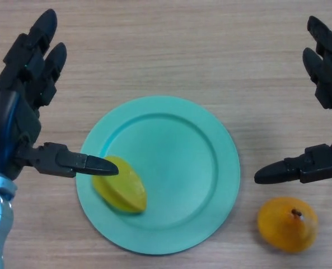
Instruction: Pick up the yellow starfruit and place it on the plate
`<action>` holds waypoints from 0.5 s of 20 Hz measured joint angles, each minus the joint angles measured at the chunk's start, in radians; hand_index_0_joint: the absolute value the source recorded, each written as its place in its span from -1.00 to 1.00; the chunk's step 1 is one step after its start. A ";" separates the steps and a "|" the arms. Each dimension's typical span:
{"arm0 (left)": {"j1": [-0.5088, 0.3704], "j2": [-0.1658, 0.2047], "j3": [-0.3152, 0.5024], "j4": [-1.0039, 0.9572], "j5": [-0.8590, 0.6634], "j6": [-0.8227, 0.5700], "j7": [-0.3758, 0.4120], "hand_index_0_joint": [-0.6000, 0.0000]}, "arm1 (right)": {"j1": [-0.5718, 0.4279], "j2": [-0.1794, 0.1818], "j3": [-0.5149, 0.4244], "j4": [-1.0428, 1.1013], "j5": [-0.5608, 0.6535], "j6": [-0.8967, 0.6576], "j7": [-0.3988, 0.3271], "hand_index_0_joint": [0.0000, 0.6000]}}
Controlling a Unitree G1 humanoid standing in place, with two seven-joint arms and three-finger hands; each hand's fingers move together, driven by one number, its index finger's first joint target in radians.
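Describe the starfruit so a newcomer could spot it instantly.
Find the teal plate mid-table. The starfruit lies on its lower-left part, beside the left robot hand's thumb. It is lemon-yellow and ridged, unlike the rounder orange fruit off the plate.

A: What does the left hand [20,106] cover?

B: Its thumb tip lies over the upper left end of the yellow starfruit [122,188] and a strip of the teal plate [210,140] rim at centre left. Its wrist runs off the lower left edge.

A: And the right hand [322,112]?

B: The right edge cuts off its palm; only fingers and thumb show.
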 measured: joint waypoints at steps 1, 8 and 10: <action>0.000 0.000 0.000 0.003 0.000 0.000 0.000 1.00 | 0.001 0.000 0.000 0.000 0.000 0.000 0.000 -1.00; 0.000 -0.006 -0.028 0.028 0.052 0.000 -0.017 1.00 | -0.011 0.008 0.019 0.025 0.000 0.000 0.000 -1.00; 0.000 -0.008 -0.056 0.028 0.051 0.000 -0.017 1.00 | -0.036 0.008 0.022 0.036 0.000 0.000 0.000 -1.00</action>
